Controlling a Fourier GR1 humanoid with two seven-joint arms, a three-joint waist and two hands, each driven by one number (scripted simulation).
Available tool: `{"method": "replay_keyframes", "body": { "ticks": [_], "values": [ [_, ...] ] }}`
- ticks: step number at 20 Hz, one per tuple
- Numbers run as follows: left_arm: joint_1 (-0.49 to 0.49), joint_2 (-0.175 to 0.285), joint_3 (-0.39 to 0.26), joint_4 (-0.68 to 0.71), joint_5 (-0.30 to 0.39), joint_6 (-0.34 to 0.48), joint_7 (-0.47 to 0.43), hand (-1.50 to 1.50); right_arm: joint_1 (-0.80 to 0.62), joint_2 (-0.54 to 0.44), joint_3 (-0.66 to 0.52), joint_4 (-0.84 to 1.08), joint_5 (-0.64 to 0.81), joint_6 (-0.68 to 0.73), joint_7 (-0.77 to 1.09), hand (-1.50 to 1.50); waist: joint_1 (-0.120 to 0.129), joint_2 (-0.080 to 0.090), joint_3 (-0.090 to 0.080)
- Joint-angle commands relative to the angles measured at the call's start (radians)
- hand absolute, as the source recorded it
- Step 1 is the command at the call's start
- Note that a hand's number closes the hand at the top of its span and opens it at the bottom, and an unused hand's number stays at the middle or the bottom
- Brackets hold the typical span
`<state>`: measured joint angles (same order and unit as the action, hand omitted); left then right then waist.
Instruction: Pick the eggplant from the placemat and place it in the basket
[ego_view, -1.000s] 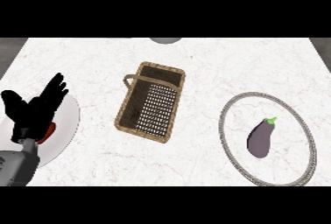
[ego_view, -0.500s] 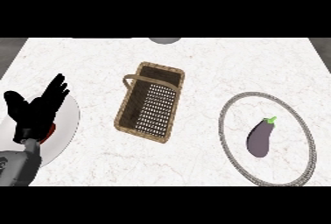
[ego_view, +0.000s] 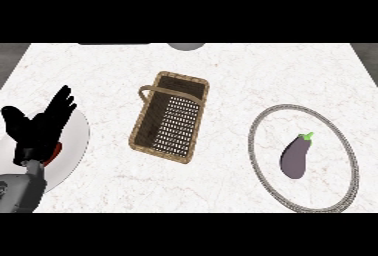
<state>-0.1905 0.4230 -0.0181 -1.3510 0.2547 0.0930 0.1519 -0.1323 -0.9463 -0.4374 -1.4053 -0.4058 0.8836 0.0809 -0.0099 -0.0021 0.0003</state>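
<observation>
- The left hand (ego_view: 37, 127) is held open at the far left of the marble surface (ego_view: 244, 70), fingers straight and fanned, pointing up and away from the robot, grasping nothing.
- Its grey forearm (ego_view: 18, 192) enters from the lower left corner, directly below the hand.
- A white plate (ego_view: 74, 145) lies under and just right of the hand, which covers much of the plate's left half.
- A small patch of red (ego_view: 53, 152) shows at the base of the hand, against the plate; what it belongs to cannot be told.
- The basket (ego_view: 176, 125), brown wicker with a mesh floor and a handle arching across it from side to side, sits to the right of the hand, apart from the plate. It is long and narrow, tilted so that its far end leans right. Nothing lies inside it.
- The eggplant (ego_view: 295, 157), purple with a green stem pointing up and away, lies well to the right of the hand, beyond the basket.
- It rests inside the round, rope-edged placemat (ego_view: 291, 107), right of centre, touching neither the rim nor the basket.
- A grey rounded shape (ego_view: 184, 46) shows at the surface's far edge, beyond the basket.
</observation>
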Motion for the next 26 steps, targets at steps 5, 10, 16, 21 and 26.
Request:
{"method": "replay_keyframes", "body": {
  "ticks": [5,10,16,21,26],
  "values": [
    [0.044,-0.037,-0.012,-0.101,-0.054,0.034,0.049,0.00,0.076,0.250,0.042,-0.187,0.161,-0.159,-0.036,-1.50,0.013,0.000,0.000],
    [-0.010,-0.044,0.034,-0.003,-0.050,-0.029,0.005,0.00,0.050,0.362,0.093,-0.088,0.336,-0.214,-0.185,-1.50,0.012,0.003,0.000],
    [0.029,-0.049,0.032,-0.088,-0.072,-0.037,0.066,0.00,0.016,0.497,0.157,-0.082,0.358,-0.307,-0.135,-1.50,0.015,0.001,0.000],
    [0.000,-0.045,0.082,-0.071,-0.066,-0.066,0.077,0.00,0.047,0.520,0.234,-0.127,0.478,-0.314,-0.124,-1.50,0.011,0.001,0.000],
    [0.062,-0.090,0.067,-0.113,-0.099,-0.061,0.063,0.00,-0.031,0.516,0.277,0.064,0.606,-0.332,-0.237,-1.50,0.016,0.002,0.000]
  ]
}}
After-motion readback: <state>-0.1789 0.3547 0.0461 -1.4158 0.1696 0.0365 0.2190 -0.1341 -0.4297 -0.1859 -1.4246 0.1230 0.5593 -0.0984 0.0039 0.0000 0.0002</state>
